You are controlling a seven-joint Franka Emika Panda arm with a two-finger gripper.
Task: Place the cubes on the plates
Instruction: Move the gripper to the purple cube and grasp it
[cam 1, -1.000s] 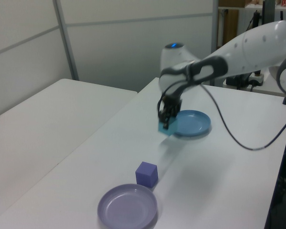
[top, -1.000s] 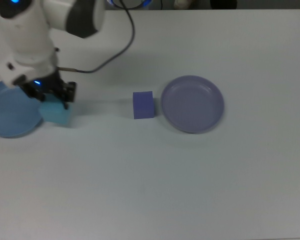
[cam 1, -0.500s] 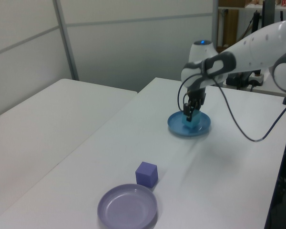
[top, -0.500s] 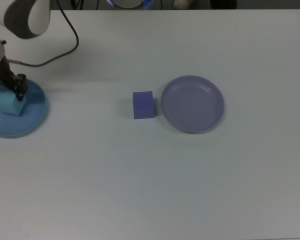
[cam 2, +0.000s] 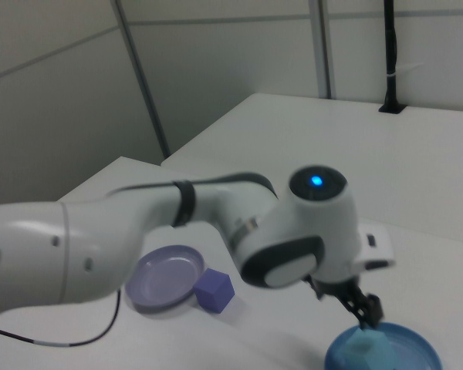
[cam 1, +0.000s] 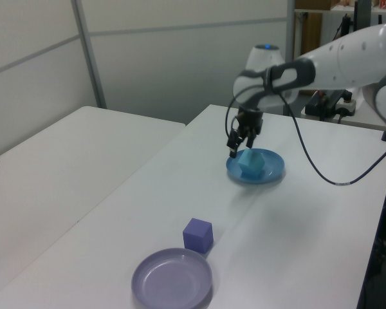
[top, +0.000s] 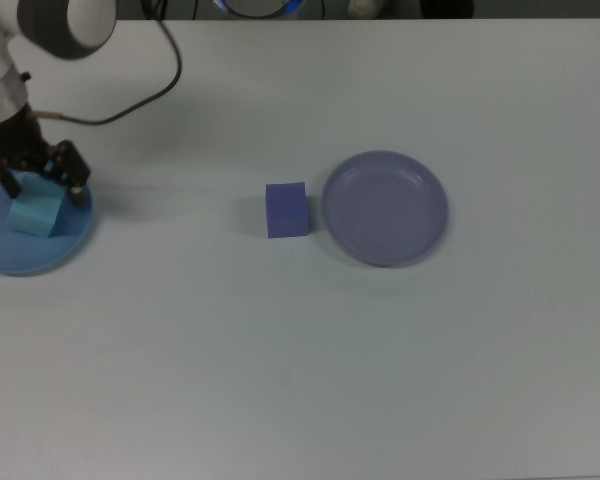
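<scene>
- Near end of the table (cam 1: 116, 212) in the left view: lavender plate (top: 385, 207), round, shallow, raised rim, smooth plastic look, nothing on it.
- Just beside the lavender plate, on the top view's left: indigo cube (top: 286, 209), matte, foam-like, sharp-edged, flat on the tabletop, apart from the rim by a sliver.
- Likely light and a little squashy; best pinched across two opposite flat faces, mid-height, gently enough not to dent.
- Far from the lavender plate, at the top view's left edge: light blue plate (top: 65, 245), same shallow rimmed form.
- Resting tilted inside it: cyan cube (top: 35, 212), same matte foam look.
- Just above the cyan cube: gripper (top: 35, 178), spread wide, holding nothing, fingers straddling the cube's upper corner.
</scene>
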